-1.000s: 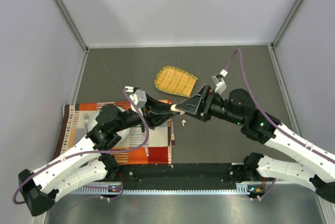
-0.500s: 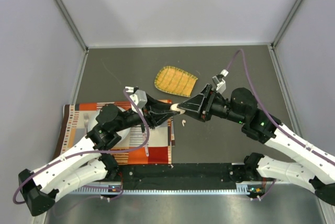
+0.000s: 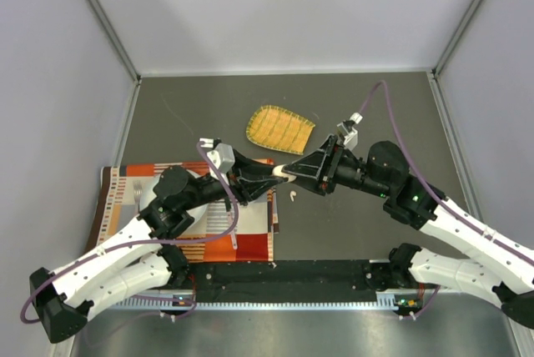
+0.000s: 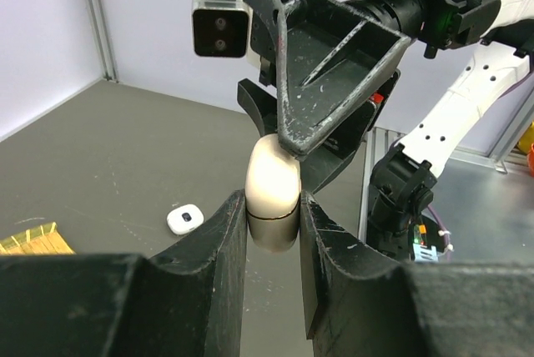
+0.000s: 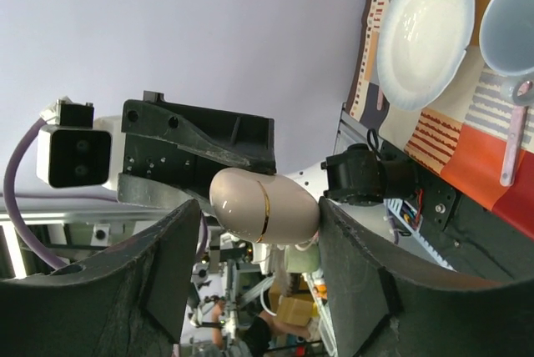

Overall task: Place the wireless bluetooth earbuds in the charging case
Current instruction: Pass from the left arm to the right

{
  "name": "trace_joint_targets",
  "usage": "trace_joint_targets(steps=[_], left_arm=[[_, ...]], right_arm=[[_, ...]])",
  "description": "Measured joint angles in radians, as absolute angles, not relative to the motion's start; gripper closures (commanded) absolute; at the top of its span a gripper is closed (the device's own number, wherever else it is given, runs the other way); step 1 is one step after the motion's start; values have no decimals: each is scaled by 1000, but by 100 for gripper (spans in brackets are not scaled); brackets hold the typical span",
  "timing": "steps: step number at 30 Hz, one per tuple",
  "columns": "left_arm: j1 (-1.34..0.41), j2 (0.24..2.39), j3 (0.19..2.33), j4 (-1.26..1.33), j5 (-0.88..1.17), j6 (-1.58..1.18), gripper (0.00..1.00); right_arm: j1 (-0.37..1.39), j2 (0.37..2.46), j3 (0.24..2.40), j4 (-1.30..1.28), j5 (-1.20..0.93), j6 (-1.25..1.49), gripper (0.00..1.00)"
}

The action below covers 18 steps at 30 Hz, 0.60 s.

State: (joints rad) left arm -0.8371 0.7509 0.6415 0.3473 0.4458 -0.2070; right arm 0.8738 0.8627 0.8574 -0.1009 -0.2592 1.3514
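The left end effector (image 4: 274, 232) pinches the lower half of a cream egg-shaped charging case (image 4: 272, 190), lifted above the surface (image 3: 359, 115). The right end effector (image 5: 254, 207) has its fingers to either side of the case's other half; whether they press it or just flank it is hard to tell. The case is shut, so its inside is hidden. One white earbud (image 3: 294, 196) lies on the surface just below the meeting point. A woven yellow mat (image 3: 279, 129) lies beyond. A plate (image 5: 424, 30) sits on a striped cloth (image 3: 250, 244), partly hidden by the left arm.
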Motion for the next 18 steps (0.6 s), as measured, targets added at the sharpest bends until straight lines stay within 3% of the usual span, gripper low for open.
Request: trace_joint_targets(steps=[3, 4, 7, 13, 16, 18], left_arm=[[-840, 751, 641, 359, 439, -207, 100], [-840, 751, 641, 360, 436, -207, 100], [-840, 751, 641, 360, 427, -210, 100], [-840, 751, 641, 367, 421, -215, 100], [-840, 751, 641, 374, 421, -215, 95], [-840, 751, 641, 376, 421, -215, 96]], right_arm=[[871, 863, 854, -97, -260, 1358, 57], [870, 863, 850, -92, -261, 1362, 67], [866, 862, 842, -85, -262, 1365, 80], [861, 857, 824, -45, -271, 1370, 89], [861, 857, 824, -38, -272, 1371, 95], [860, 854, 818, -30, -272, 1372, 94]])
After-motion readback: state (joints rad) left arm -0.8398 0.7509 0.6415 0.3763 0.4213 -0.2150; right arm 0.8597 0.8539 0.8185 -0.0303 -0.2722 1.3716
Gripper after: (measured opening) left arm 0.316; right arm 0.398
